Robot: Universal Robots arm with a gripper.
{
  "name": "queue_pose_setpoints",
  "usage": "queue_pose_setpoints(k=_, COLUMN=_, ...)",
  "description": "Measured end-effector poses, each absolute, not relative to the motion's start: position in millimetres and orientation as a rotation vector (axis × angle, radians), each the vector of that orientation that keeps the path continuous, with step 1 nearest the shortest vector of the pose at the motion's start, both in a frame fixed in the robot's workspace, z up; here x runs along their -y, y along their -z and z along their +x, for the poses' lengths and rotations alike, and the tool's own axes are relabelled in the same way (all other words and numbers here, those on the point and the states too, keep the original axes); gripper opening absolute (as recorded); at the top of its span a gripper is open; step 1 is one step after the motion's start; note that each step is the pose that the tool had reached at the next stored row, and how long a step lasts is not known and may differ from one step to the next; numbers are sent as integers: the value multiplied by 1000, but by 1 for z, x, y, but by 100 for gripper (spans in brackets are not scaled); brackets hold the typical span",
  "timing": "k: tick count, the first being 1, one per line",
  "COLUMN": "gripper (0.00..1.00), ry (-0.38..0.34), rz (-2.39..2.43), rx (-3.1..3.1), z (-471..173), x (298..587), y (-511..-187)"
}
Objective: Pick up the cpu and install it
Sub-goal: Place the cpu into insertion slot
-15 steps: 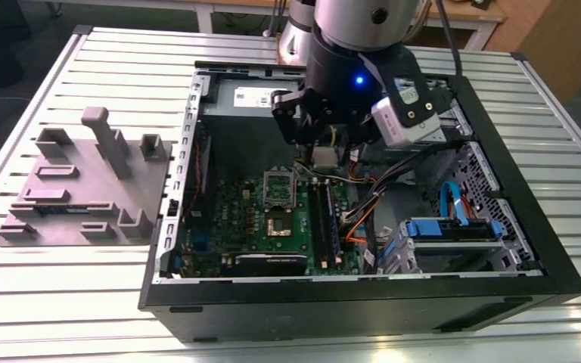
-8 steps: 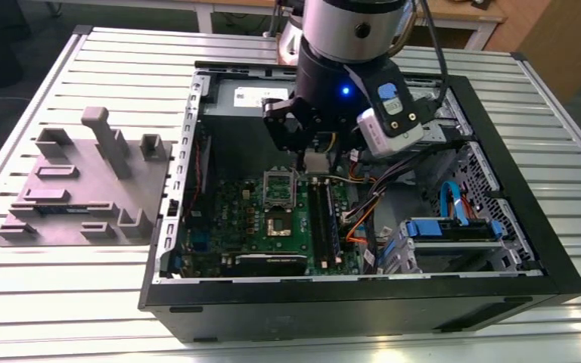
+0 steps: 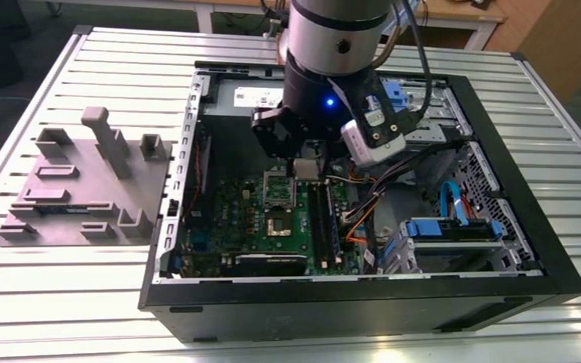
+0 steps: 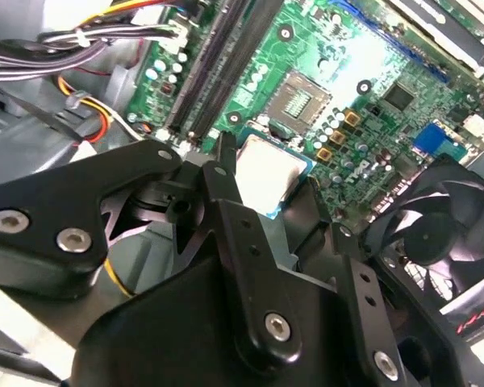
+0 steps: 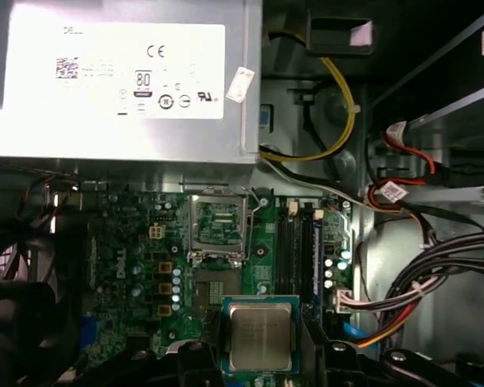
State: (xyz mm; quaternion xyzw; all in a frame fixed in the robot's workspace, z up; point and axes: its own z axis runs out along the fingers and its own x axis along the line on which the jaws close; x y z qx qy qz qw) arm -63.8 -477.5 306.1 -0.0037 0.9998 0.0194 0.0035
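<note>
**Exterior view and both wrist views: chip gripped above the open computer**

A slatted metal table carries a computer case lying open on its side. The arm is cut off at the upper edge of the exterior view. It reaches down into the case and hides the far middle of the interior.

Contents of the case:
- A grey power-supply box with a white label sits along the far wall.
- A green motherboard lies on the floor.
- A black fan is partly cut off in both wrist views.
- Bundled cables and a blue drive bay sit toward the exterior view's right.
- Black memory slots stand on the motherboard.

On the exterior view's left, apart from the case, lies a grey tray with grey blocks standing on it. What its recesses hold is hard to make out.

The gripper is closed on the cpu, its black fingers pressing two opposite edges. The chip's silver top faces up toward the wrist cameras. In the exterior view the chip is plainly visible below the gripper body.

The socket stands open and bare. The cpu is held above the motherboard, apart from the socket and beside the memory slots. Its height above the board is several centimetres.
</note>
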Motion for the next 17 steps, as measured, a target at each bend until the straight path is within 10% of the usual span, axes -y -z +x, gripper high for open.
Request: queue_pose_setpoints(k=17, gripper=47, ry=-61, rz=-26, rx=-3134, z=-72, x=483, y=-284)
